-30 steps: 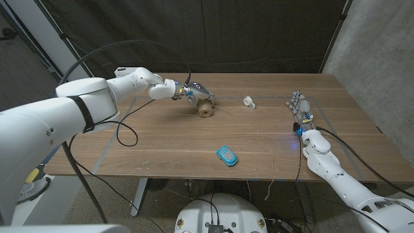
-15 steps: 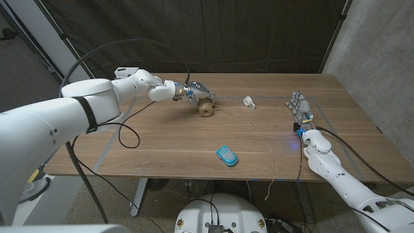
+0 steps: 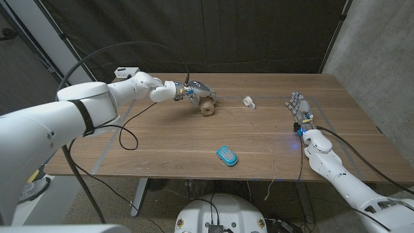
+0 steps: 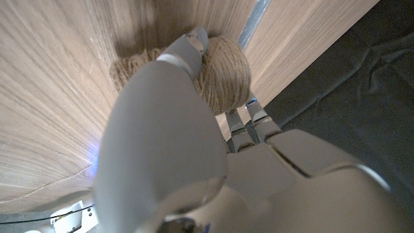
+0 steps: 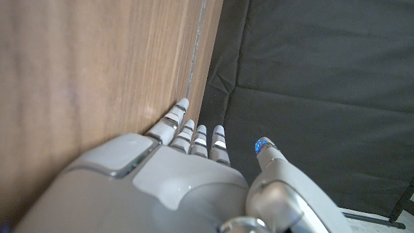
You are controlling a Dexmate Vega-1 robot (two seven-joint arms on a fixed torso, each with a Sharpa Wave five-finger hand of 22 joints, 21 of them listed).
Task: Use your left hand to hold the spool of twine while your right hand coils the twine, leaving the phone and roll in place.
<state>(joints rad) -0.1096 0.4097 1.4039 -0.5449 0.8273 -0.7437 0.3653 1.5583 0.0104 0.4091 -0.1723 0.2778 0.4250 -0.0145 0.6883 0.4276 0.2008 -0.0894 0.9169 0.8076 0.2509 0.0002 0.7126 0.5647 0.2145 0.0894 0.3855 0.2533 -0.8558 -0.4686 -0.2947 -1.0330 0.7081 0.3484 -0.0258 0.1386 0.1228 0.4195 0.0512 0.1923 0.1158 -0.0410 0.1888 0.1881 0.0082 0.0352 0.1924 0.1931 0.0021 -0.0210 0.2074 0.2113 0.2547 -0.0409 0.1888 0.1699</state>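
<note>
A: Where was the tan spool of wound jute twine [image 3: 206, 107]?

B: It lay on its side on the brown wooden worktop [image 3: 168, 139], toward the far edge and left of the middle. The left hand [image 3: 195, 90] was on it from the left side. In the left wrist view the spool [image 4: 223, 74] sat under that hand [image 4: 194, 162], with a finger draped over the top of the winding and others reaching down along its side. So the left hand was clamped on the spool.

A: And the loose twine?

B: A thin strand [image 3: 259, 126] ran from the spool to the right across the worktop, then curved toward the near edge. It was faint, and I could not follow all of it.

A: What sat near the spool?

B: A small white roll [image 3: 249, 101] lay to the spool's right, well apart from it. A small teal phone with a pale speckled face [image 3: 227, 155] lay nearer the front edge, to the spool's right and well apart from it.

A: The right hand?

B: The right hand [image 3: 299, 107] was far to the spool's right, near the worktop's right edge, well apart from the spool. In the right wrist view its fingers [image 5: 194, 136] were straight, side by side, with the thumb apart, and nothing in them.
</note>
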